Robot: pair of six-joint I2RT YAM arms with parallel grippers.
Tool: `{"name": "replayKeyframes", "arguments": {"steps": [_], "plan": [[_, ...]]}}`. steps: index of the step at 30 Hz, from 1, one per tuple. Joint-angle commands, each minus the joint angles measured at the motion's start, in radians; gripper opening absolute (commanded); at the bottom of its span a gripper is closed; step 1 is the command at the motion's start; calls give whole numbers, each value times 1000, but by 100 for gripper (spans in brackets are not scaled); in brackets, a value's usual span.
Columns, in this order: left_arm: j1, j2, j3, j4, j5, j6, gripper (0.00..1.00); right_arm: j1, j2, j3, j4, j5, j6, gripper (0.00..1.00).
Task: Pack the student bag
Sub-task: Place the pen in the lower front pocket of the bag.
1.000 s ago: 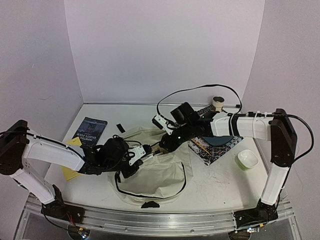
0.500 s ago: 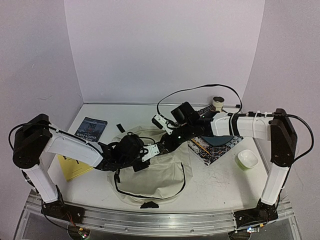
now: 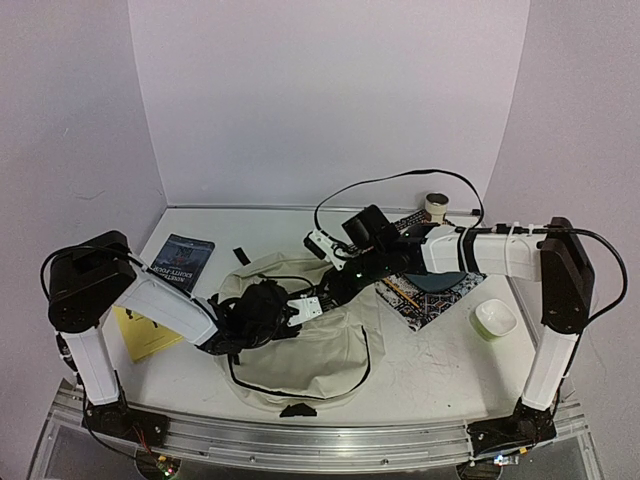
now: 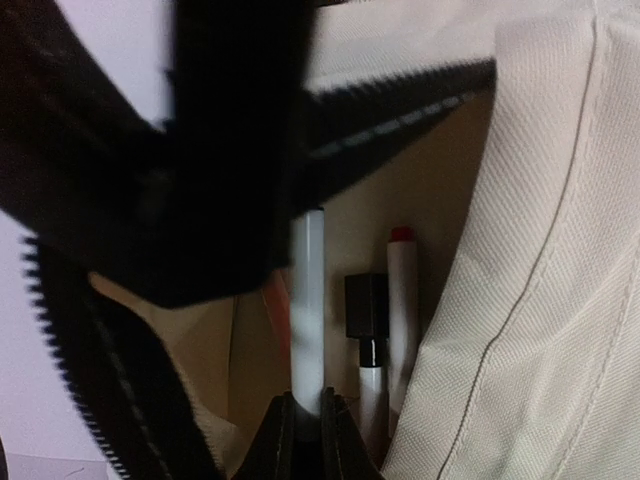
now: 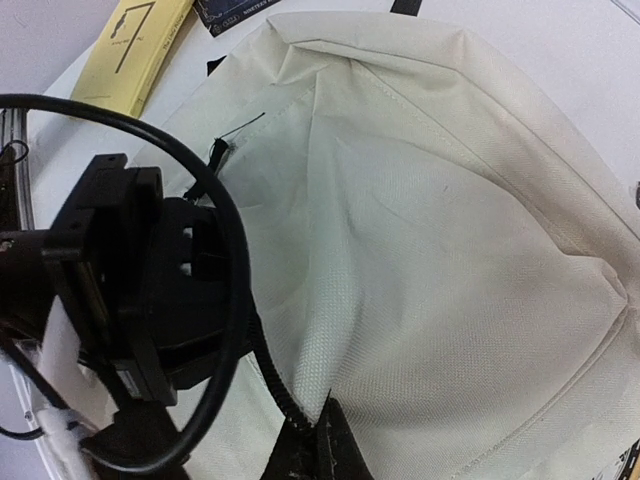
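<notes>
The cream student bag [image 3: 320, 350] lies in the middle of the table, black zipper lines around its front. My right gripper [image 3: 328, 290] is shut on the bag's zipper edge [image 5: 315, 425] and holds the opening up. My left gripper [image 3: 300, 312] reaches into that opening. In the left wrist view it is shut on a white pen [image 4: 307, 300], which points into the bag [image 4: 540, 240]. A black-capped marker [image 4: 368, 330] and a red-tipped white pen [image 4: 402, 300] lie inside beside it.
A dark blue book [image 3: 180, 260] and a yellow booklet [image 3: 140, 335] lie left of the bag. A colourful patterned mat [image 3: 430, 295], a white bowl [image 3: 495, 318] and a roll of tape [image 3: 436, 206] are on the right. A black cable loops over the right arm.
My left arm has swung right, carrying its gripper from the bag's left edge into the opening. The right gripper has stayed on the zipper edge.
</notes>
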Motion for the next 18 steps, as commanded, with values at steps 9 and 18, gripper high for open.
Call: {"name": "replayKeyframes", "arguments": {"steps": [9,18], "plan": [[-1,-19,-45,133,-74,9,34,1,-34,7,23,-44,20,0],[-3,-229,-150,115,8,-108,46,0,-29,18,22,-30,23,0]]}}
